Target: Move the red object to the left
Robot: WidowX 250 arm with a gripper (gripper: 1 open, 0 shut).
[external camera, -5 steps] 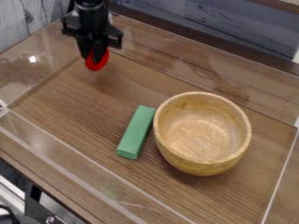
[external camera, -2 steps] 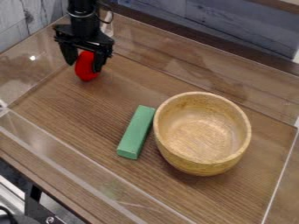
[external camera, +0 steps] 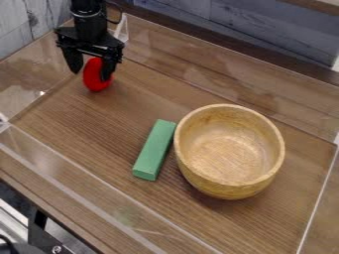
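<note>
The pincer [external camera: 90, 62] points straight down at the far left of the wooden tabletop [external camera: 93, 129], its black fingers [external camera: 67, 58] spread wide. The strawberry [external camera: 95, 75] sits on the tabletop between them, red and partly hidden; whether either finger touches it cannot be told. Well apart, nearer the middle, a green block [external camera: 155, 150] lies flat just beside a wooden bowl [external camera: 231, 151], which stands upright to the block's right.
</note>
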